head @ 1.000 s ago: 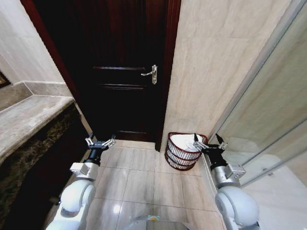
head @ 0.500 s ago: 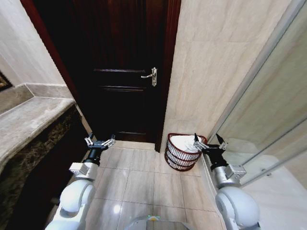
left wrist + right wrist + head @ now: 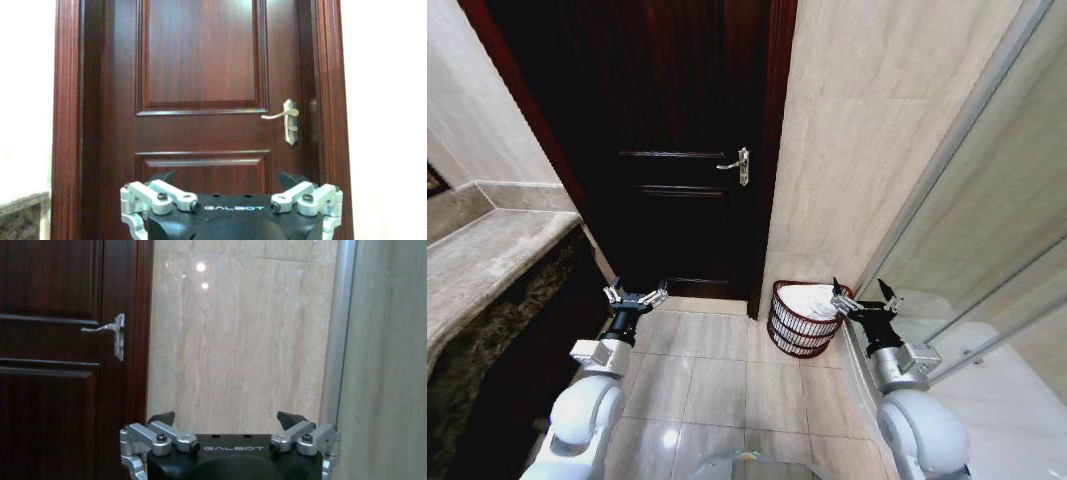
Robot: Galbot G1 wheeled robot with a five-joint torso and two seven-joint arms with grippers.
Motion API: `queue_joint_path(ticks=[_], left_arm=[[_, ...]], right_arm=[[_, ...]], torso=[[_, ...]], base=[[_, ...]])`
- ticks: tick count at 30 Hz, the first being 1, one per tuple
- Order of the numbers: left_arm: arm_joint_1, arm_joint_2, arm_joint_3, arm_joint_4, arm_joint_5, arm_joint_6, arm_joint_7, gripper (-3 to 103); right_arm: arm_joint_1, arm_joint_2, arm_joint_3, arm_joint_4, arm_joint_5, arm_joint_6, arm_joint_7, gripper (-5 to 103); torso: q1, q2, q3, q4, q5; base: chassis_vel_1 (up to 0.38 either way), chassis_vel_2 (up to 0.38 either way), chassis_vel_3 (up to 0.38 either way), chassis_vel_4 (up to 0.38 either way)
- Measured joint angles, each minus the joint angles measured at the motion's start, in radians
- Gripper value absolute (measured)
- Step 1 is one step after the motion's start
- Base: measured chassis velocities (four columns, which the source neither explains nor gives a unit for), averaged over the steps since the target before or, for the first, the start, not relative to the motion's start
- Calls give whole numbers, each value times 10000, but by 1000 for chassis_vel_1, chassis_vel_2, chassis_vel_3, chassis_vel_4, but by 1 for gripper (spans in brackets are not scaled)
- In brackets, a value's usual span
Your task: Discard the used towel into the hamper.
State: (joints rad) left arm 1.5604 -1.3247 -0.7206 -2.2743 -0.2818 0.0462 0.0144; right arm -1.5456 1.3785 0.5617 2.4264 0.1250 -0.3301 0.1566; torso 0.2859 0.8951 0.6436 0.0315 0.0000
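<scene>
The hamper [image 3: 799, 328], a low dark reddish-brown basket with see-through sides, stands on the tiled floor against the beige wall, just right of the door frame. A white towel [image 3: 811, 297] lies inside it, filling the top. My right gripper [image 3: 863, 294] hangs open and empty beside the hamper's right rim, a little above it. My left gripper [image 3: 635, 295] is open and empty over the floor in front of the door, well left of the hamper. Both wrist views show the open fingers of the left gripper [image 3: 227, 178] and right gripper [image 3: 227, 418] with nothing between them.
A dark wooden door [image 3: 677, 150] with a metal handle [image 3: 738, 165] is shut straight ahead. A stone counter [image 3: 487, 260] runs along the left. A glass shower panel [image 3: 987, 240] with a metal edge closes the right side. Open tiled floor [image 3: 717, 370] lies between my arms.
The whole head view has shifted slightly, so the door handle and hamper sit a little lower and further left. Both grippers stay open and in the same pose.
</scene>
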Motion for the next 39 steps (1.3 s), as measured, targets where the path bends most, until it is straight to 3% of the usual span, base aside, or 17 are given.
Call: queue_joint_path(ticks=[14, 19, 23, 29, 39], left_arm=[[0, -189, 163, 476, 28, 109, 8, 100], [-3, -365, 79, 1266, 322, -493, 40, 100], [-74, -431, 80, 1553, 428, -731, -29, 100], [-30, -631, 140, 1459, 585, -714, -249, 100], [-15, -657, 225, 1016, 917, -357, -724, 100]], right_arm=[[120, -109, 249, -109, 13, -84, 185, 100], [210, -77, 664, -1352, -490, 1302, -441, 100], [40, 250, 1004, -1628, -289, 1574, -770, 100], [-28, 546, 1015, -1432, -125, 1456, -762, 100], [114, 722, 335, -707, -450, 604, -402, 100]], torso=[[260, 572, 313, 0, 0], [361, 806, 447, 3, 1], [462, 1016, 553, 0, 1], [570, 1261, 689, 0, 0], [784, 1737, 954, 1, 0]], base=[[0, 0, 0, 0], [0, 0, 0, 0], [0, 0, 0, 0], [0, 0, 0, 0], [0, 0, 0, 0]])
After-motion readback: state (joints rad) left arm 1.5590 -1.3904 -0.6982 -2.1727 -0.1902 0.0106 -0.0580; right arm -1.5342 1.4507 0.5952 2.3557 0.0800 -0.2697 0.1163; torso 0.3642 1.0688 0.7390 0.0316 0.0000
